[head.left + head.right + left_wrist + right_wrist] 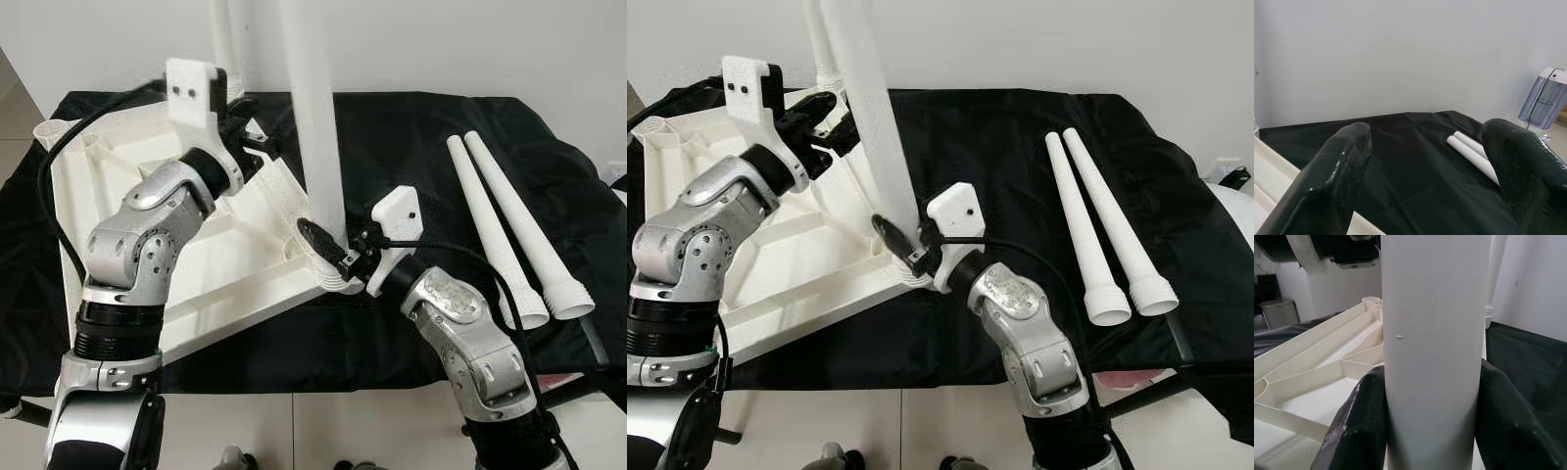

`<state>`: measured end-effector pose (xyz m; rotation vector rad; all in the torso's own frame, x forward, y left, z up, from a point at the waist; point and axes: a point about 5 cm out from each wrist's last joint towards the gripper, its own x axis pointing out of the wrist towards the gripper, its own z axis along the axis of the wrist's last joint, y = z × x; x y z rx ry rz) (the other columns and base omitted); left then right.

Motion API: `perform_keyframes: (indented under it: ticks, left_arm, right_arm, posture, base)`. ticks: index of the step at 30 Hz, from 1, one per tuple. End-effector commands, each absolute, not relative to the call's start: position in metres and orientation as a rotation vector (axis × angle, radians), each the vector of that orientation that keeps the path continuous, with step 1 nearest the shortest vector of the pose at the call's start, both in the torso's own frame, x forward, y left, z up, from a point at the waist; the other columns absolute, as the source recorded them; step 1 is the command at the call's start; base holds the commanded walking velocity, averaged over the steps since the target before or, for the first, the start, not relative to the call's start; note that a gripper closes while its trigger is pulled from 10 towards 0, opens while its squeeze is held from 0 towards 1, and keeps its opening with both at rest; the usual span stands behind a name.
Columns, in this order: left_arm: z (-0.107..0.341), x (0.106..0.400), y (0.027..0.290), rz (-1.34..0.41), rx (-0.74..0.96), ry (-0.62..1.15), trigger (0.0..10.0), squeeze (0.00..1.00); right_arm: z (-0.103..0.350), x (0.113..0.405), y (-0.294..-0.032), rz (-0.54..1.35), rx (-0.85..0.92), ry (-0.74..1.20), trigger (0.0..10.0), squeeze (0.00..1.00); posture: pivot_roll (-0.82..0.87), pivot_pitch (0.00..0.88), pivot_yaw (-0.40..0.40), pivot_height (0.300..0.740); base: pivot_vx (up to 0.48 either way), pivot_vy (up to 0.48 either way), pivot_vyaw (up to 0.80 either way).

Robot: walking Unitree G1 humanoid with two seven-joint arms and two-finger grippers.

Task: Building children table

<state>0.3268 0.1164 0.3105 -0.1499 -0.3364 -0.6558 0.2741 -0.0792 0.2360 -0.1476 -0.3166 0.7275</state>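
Two loose white legs (509, 230) lie side by side on the black cloth (411, 147) at right of frame, while the right gripper (328, 247) clamps an upright leg (318, 127) at the upturned tabletop's (118, 196) near corner and the left gripper (257, 137) hovers spread wide, upper left.

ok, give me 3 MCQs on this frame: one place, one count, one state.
1. Where do the loose legs lie?
A. on the black cloth, to the robot's right
B. on the tabletop
C. on the floor

2. How many loose legs lie there?
A. one
B. two
C. four

3. What is the right gripper doing?
A. hanging open
B. shut on the upright leg
C. holding a loose leg

Key: 1 A, the loose legs rest on the black cloth, right of the tabletop. 2 B, two lie side by side. 3 B, the right gripper clasps the upright leg near its base.
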Motion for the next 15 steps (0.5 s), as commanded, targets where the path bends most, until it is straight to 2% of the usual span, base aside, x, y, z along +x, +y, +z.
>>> perform_keyframes:
  ticks: [1,2,3,4,6,9,12,15]
  left_arm:
    - [0.316,0.31,0.103,-0.841,-0.121,-0.4,10.0,0.0]
    - [0.316,0.31,0.103,-0.841,-0.121,-0.4,10.0,0.0]
    - [0.316,0.299,0.097,-0.94,-0.095,-0.41,10.0,0.0]
    - [0.316,0.299,0.097,-0.94,-0.095,-0.41,10.0,0.0]
    - [0.312,0.282,0.089,-1.083,-0.046,-0.41,10.0,0.0]
    - [0.307,0.27,0.084,-1.176,-0.011,-0.4,10.0,0.0]
    - [0.305,0.267,0.082,-1.198,0.01,-0.388,10.0,0.0]
    - [0.299,0.282,0.084,-1.054,0.048,-0.364,10.0,0.0]
  right_arm:
    - [0.229,0.277,-0.081,0.702,-0.167,-0.268,10.0,0.0]
    - [0.229,0.277,-0.081,0.702,-0.167,-0.268,10.0,0.0]
    - [0.227,0.281,-0.084,0.676,-0.177,-0.251,10.0,0.0]
    - [0.227,0.281,-0.084,0.676,-0.177,-0.251,10.0,0.0]
    - [0.228,0.286,-0.086,0.644,-0.188,-0.24,10.0,0.0]
    - [0.228,0.29,-0.086,0.63,-0.197,-0.236,10.0,0.0]
    - [0.229,0.291,-0.085,0.63,-0.198,-0.237,10.0,0.0]
    - [0.232,0.291,-0.083,0.636,-0.186,-0.254,10.0,0.0]
  posture:
    - [0.01,0.148,-0.002,0.74]
    - [0.01,0.148,-0.002,0.74]
    - [0.01,0.151,-0.001,0.74]
    - [0.01,0.151,-0.001,0.74]
    - [0.01,0.151,-0.003,0.74]
    - [0.01,0.152,-0.005,0.74]
    - [0.02,0.154,-0.009,0.74]
    - [0.02,0.155,-0.012,0.74]
  base:
    - [0.0,0.0,0.0]
    - [0.0,0.0,0.0]
    - [0.0,0.0,0.0]
    - [0.0,0.0,0.0]
    - [0.0,0.0,0.0]
    - [0.0,0.0,0.0]
    - [0.0,0.0,0.0]
    - [0.0,0.0,0.0]
